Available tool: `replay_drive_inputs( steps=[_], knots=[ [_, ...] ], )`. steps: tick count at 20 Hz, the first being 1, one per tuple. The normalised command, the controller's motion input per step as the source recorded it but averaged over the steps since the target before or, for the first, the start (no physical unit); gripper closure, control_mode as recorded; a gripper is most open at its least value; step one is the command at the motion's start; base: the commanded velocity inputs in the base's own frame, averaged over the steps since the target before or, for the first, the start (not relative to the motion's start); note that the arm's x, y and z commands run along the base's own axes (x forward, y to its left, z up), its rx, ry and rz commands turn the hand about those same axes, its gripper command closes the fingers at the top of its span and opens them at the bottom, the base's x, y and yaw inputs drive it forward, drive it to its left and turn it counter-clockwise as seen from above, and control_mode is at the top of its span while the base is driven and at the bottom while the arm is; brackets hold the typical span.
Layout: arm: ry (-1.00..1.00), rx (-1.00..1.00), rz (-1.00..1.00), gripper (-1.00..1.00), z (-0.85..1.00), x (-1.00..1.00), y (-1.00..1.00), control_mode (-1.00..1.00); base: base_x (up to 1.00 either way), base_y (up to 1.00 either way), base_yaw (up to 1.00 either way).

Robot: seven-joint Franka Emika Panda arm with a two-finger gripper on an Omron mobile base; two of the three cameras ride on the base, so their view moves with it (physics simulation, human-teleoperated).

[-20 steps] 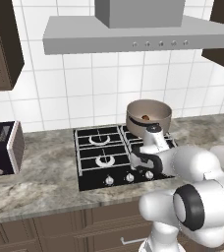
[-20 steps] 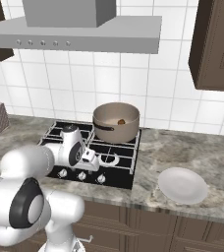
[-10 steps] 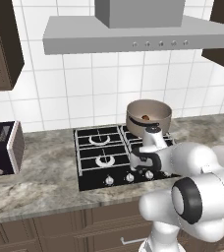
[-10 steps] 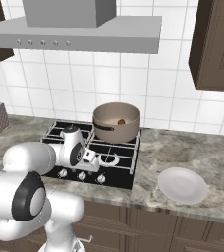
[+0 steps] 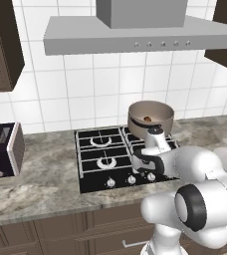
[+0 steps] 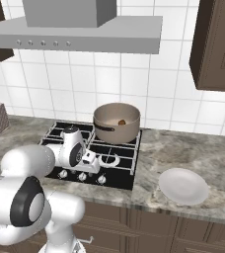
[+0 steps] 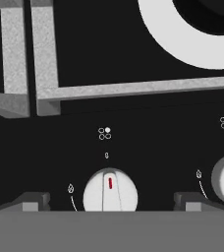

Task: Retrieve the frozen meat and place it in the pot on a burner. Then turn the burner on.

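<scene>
Gripper [image 7: 109, 209] jaws spread astride knob [image 7: 110, 191] (red mark upright)

The pot [image 5: 151, 118], wide, round and tan-brown with a paler inside, stands upright on the burner [image 6: 115, 143] at the cooktop's back right corner. The meat [image 6: 122, 122], a small reddish-brown lump, lies inside it on the bottom

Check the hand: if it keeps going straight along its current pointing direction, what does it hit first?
Most likely the silver knob with the red mark, centred between the hand's fingertips on the black cooktop. The fingers look spread on either side of it; the remaining gap is unclear.
</scene>
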Motion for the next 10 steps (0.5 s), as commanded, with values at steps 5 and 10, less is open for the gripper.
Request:
replay_drive_inputs(
  steps=[5, 10],
  knots=[
    [0.0, 0.0, 0.0, -1.0, -0.06, -0.02, 0.0, -1.0, 0.0, 0.0, 0.0],
    [0.0, 0.0, 0.0, -1.0, -0.07, -0.11, 0.0, -1.0, 0.0, 0.0, 0.0]
  ],
)
